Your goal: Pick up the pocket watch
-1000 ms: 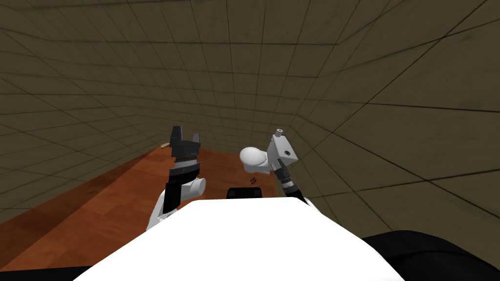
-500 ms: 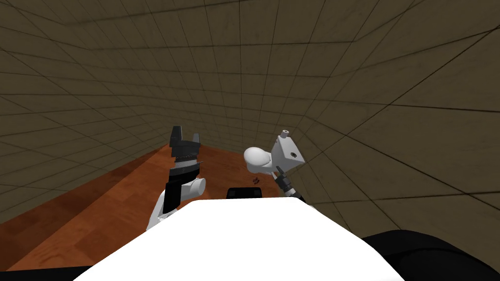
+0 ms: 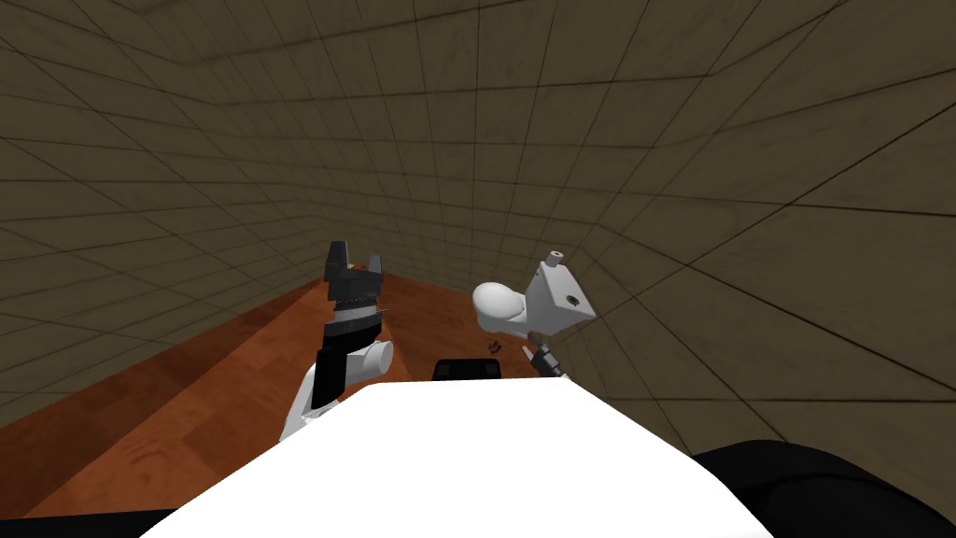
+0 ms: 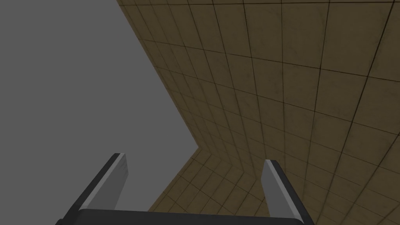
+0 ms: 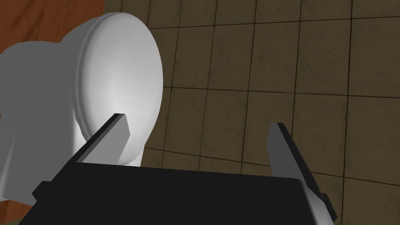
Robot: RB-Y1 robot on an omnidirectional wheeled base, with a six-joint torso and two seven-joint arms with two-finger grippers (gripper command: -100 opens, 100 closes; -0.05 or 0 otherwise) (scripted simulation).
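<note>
A tiny reddish-brown thing, likely the pocket watch (image 3: 492, 346), lies on the red-brown wood floor (image 3: 215, 392) beside the base of a white toilet (image 3: 499, 306). My right arm (image 3: 544, 359) reaches down just right of the watch, by the toilet. In its wrist view the right gripper (image 5: 197, 122) is open with nothing between its fingers, and the toilet's rounded bowl (image 5: 117, 78) is close beside one finger (image 5: 113, 133). My left gripper (image 3: 353, 264) is raised at the left, well away from the watch, fingers open and empty.
The toilet's white tank (image 3: 560, 297) stands against the brown tiled wall (image 3: 747, 233) on the right. Tiled walls close in behind and to the left (image 3: 140, 233), leaving a narrow strip of floor running forward.
The whole head picture has shifted, so my view has turned a little; the toilet now sits further right. My right arm has sunk lower, with less of it above my chest.
</note>
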